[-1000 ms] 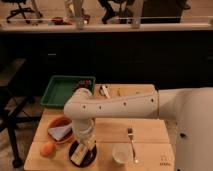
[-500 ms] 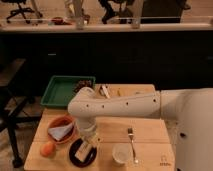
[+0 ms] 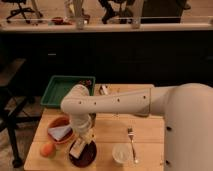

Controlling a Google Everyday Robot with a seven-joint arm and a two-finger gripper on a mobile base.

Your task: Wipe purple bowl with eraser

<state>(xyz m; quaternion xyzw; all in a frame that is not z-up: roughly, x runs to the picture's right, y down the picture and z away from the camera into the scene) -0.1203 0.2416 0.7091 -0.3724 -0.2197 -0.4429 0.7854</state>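
The purple bowl (image 3: 87, 156) sits near the front edge of the wooden table, left of centre. The eraser (image 3: 78, 148), a pale block, rests tilted on the bowl's left side. My gripper (image 3: 83, 138) comes straight down from the white arm and is shut on the eraser, pressing it into the bowl. The arm's wrist hides the back of the bowl.
An orange bowl (image 3: 56, 134) with a white item inside stands left of the purple bowl, with an orange fruit (image 3: 47, 149) in front of it. A green tray (image 3: 62, 90) is at the back left. A fork (image 3: 132, 142) and a small white bowl (image 3: 120, 153) lie to the right.
The gripper and eraser have shifted slightly across the purple bowl, toward its back left. The bowl and the other things have stayed put.
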